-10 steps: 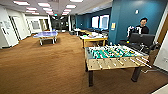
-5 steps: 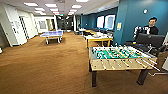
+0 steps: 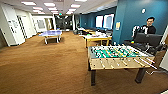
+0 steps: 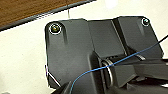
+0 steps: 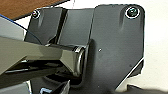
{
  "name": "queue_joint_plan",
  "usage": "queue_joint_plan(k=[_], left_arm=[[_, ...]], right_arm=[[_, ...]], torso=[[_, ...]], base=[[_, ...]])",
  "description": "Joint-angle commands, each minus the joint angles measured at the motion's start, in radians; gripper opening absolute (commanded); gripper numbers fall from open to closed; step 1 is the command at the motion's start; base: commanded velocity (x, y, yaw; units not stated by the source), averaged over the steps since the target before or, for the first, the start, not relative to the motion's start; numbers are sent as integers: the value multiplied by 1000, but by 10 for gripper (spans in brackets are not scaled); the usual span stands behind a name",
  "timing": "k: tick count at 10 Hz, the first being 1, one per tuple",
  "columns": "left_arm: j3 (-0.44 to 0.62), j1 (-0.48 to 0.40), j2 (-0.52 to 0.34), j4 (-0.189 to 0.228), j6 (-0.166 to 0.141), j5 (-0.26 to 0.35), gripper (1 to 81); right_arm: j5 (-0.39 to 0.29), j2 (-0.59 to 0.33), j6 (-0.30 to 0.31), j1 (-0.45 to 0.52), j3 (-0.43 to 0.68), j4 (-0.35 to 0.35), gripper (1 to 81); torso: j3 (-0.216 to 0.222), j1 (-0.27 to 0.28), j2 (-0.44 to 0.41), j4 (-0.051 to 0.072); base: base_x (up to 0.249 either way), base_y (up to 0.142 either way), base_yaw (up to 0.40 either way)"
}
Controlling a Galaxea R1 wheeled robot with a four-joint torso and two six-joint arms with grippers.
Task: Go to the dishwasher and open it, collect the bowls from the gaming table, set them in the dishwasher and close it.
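Looking across the brown carpet (image 3: 45, 65), you have the gaming table (image 3: 98, 38) close on your right: the green foosball table, with a yellow-legged table with a pale top standing beyond it. That is the relation to steer by: the yellow table lies past and slightly left of the foosball table's far end, and I judge the right arm will be the nearer one to the foosball table only if you come up along its left side. Its long axis seems to run across your view, roughly left to right, with one long side facing you. Something small sits on the yellow table's top, but it is too blurred for me to call a bowl. A blue table-tennis table (image 3: 51, 33) stands farther off to the left, and a person (image 3: 149, 27) sits behind the foosball table. Whether either gripper's fingers are apart or together, I cannot tell.
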Motion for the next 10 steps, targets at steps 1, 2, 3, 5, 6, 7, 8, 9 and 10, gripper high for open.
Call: queue_joint_plan(k=[1, 2, 3, 5, 6, 7, 8, 9, 10], left_arm=[[-5, -34, -3, -5, -1, 51, 811], [-5, -34, -5, -5, -1, 51, 811], [-5, -34, -5, -10, -2, 51, 811], [-5, -36, -5, -34, -2, 51, 811], [-5, -36, -5, -34, -2, 52, 811], [-5, -36, -5, -34, -2, 52, 811], [-5, -36, -5, -34, -2, 52, 811], [-5, -37, -6, -34, -2, 52, 811], [-5, -36, -6, -34, -1, 52, 811]], right_arm=[[-50, 1, -3, 31, 2, -9, 811], [-50, 1, -3, 32, 0, -9, 811], [-50, 1, -3, 34, 2, -9, 811], [-50, 1, -3, 31, 2, -9, 811], [-50, 1, -3, 31, 2, -9, 811], [-50, 1, -3, 29, 2, -9, 811], [-50, 3, -3, 29, 2, -9, 811], [-50, 3, -3, 28, 2, -9, 811], [-50, 3, -3, 28, 2, -9, 811]], torso=[[0, 0, 0, 0], [1, -2, -1, 0], [1, -3, -2, 0], [1, -3, -1, 0], [1, -3, -1, 0], [1, -3, -1, 0], [1, -3, -1, 0], [1, -3, -1, 0], [1, -3, -1, 0]], base=[[0, 0, 0], [0, 0, 0], [0, 0, 0], [0, 0, 0], [0, 0, 0], [0, 0, 0], [0, 0, 0], [0, 0, 0], [0, 0, 0]])
